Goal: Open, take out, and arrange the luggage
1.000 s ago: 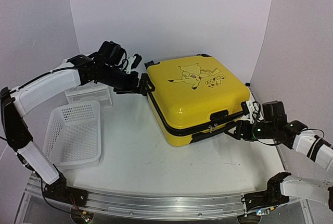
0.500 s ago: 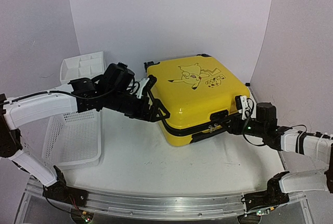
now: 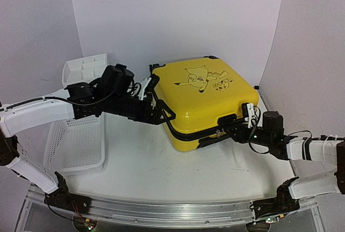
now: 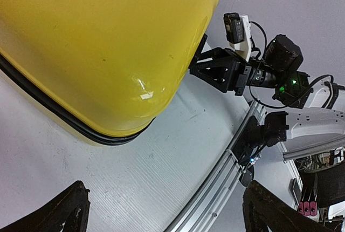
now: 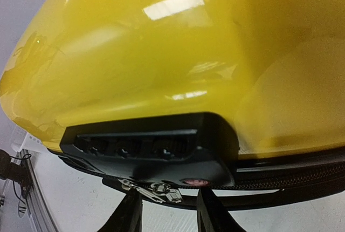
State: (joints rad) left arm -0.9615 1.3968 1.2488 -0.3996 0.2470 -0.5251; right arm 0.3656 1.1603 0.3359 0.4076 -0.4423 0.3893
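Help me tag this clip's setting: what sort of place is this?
Probably a robotics lab cell: left arm and right arm on a metal rail, plain white walls around the table, staged luggage and mesh basket.

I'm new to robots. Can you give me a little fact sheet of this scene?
Luggage: yellow, cartoon print, lying flat, closed
Left gripper: open, at the luggage's left side
Right gripper: at the zipper pulls under the black lock; grip unclear
Basket: white mesh, left of the luggage
Divided tray: white, back left
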